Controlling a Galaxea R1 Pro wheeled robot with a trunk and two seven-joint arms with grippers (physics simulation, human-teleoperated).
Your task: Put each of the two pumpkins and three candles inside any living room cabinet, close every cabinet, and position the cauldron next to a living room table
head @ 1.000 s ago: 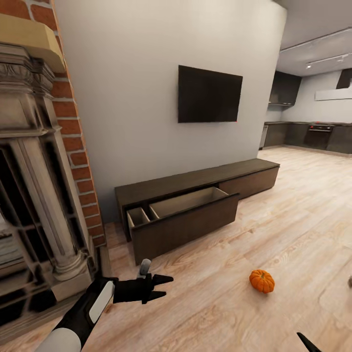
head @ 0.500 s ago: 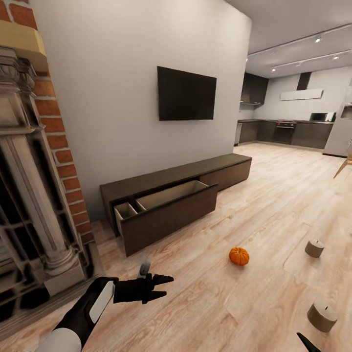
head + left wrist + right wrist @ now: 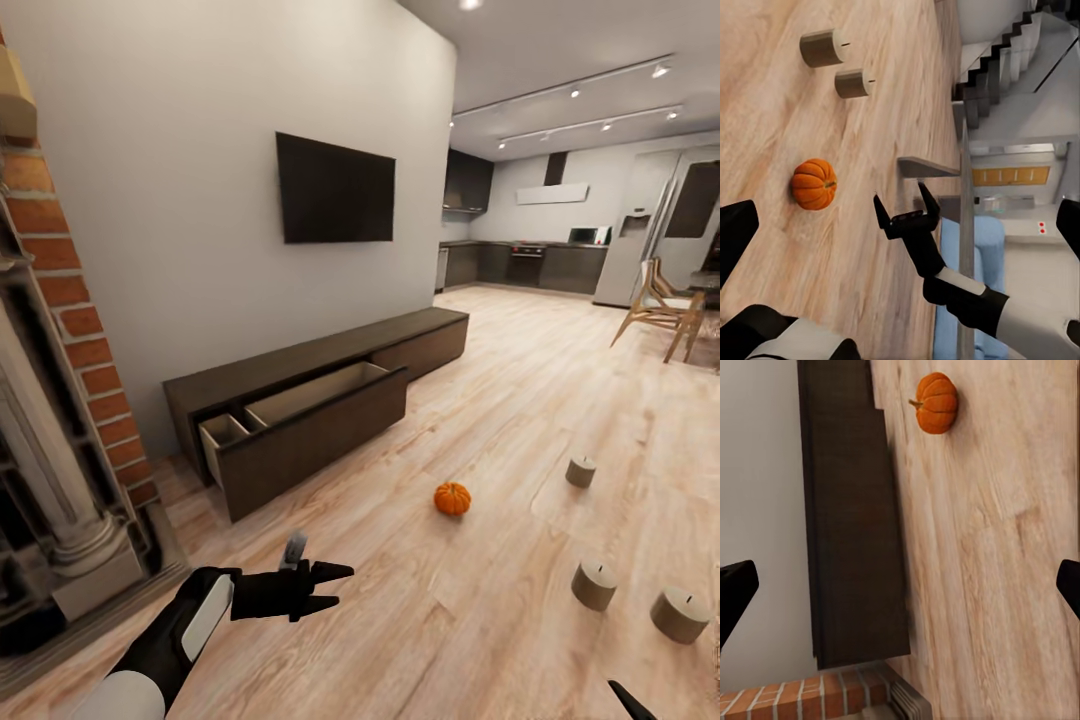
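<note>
One small orange pumpkin (image 3: 452, 498) (image 3: 814, 184) (image 3: 936, 403) lies on the wood floor in front of the long dark cabinet (image 3: 318, 362) (image 3: 851, 525), whose big drawer (image 3: 300, 425) stands pulled out with a pale inside. To the right of the pumpkin, three squat candles (image 3: 580, 471) (image 3: 594, 585) (image 3: 680, 614) stand on the floor; two of them (image 3: 821, 48) (image 3: 853, 83) appear in the left wrist view. My left gripper (image 3: 340, 587) hovers open and empty, low at the near left. My right gripper (image 3: 902, 202) is open and empty too, and only its tip (image 3: 625, 697) pokes in at the head view's lower right.
A brick fireplace (image 3: 60, 330) rises close on the left. A television (image 3: 335, 190) hangs above the cabinet. A wooden chair (image 3: 660, 305) and the dark kitchen (image 3: 540, 265) lie far back right. Stairs (image 3: 1005, 67) and something blue (image 3: 952, 255) appear behind my right arm.
The camera has swung right, so the whole scene slid left and the three candles and the chair came into view. Both arms keep the same pose.
</note>
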